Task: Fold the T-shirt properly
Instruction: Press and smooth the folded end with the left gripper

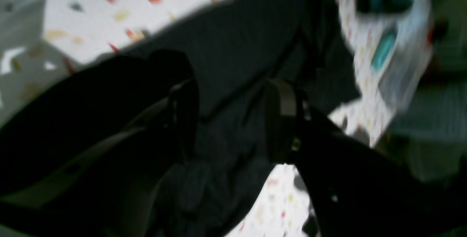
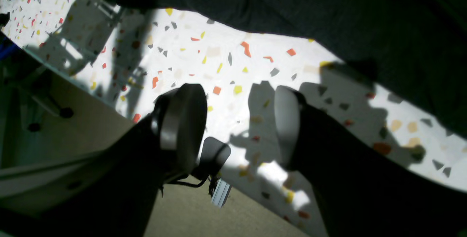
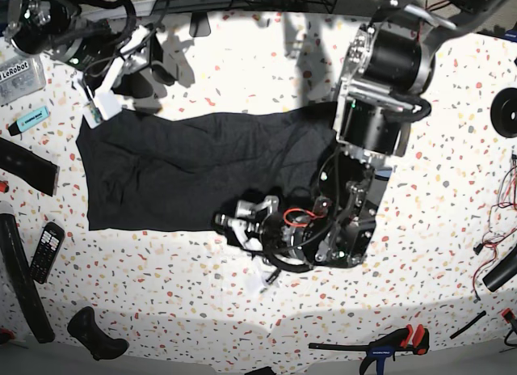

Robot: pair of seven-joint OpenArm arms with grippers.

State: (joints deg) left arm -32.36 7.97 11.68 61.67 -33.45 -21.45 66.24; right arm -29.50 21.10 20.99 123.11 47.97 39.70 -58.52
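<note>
From my remote seat, the biggest thing before me was the speckled table (image 3: 178,286), its pale top strewn with coloured chips. Next in size came the T-shirt (image 3: 194,161), dark and plain on the side I could see, lying wrinkled across the table's middle, with my left arm (image 3: 363,149) over its part on the base view's right. My right arm (image 3: 69,27) came in at the upper left of that view, near the shirt's far edge. Along the base view's left side lay a long black strap-like piece (image 3: 24,278), with a shorter black piece (image 3: 28,166) above it. At the near edge of the table I saw a clamp with red grips (image 3: 388,347) and, farther left, a curved black object (image 3: 97,334). A LeRobot-labelled packet (image 3: 20,80) sat by the left edge, and a dark remote with buttons (image 3: 47,252) lay beside the long piece. Smaller still was a teal-and-white item (image 3: 29,120), just below the packet. As for my grippers, the left one (image 1: 231,120) stood parted above the dark cloth, with nothing gripped between its fingers. The right one (image 2: 240,127) was spread as well, empty over the speckled top near the table's edge, clear of the shirt.
</note>
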